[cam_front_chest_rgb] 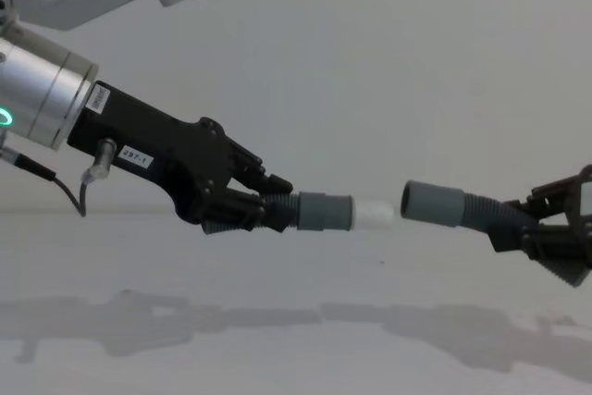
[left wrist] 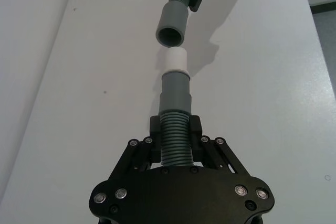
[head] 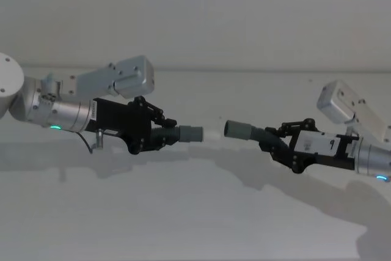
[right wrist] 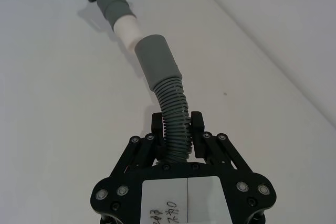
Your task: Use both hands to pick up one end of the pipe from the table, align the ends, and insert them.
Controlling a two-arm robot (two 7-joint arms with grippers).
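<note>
Left gripper (cam_front_chest_rgb: pixel 264 210) is clamped on the ribbed part of its hose piece (left wrist: pixel 174 140), just behind the smooth cuff (cam_front_chest_rgb: pixel 324 212), and the narrow white tip (cam_front_chest_rgb: pixel 375 214) pokes out toward the middle. Across a small gap, the right gripper (head: pixel 278 142) is closed on the ribs of the other hose (right wrist: pixel 172 114), its open grey cuff (cam_front_chest_rgb: pixel 433 203) facing the tip. Both pieces hang above the table (head: pixel 195 224). This looks light and springy; the right piece bends beyond the fingers, so holding close behind the cuffs should steady the push.
</note>
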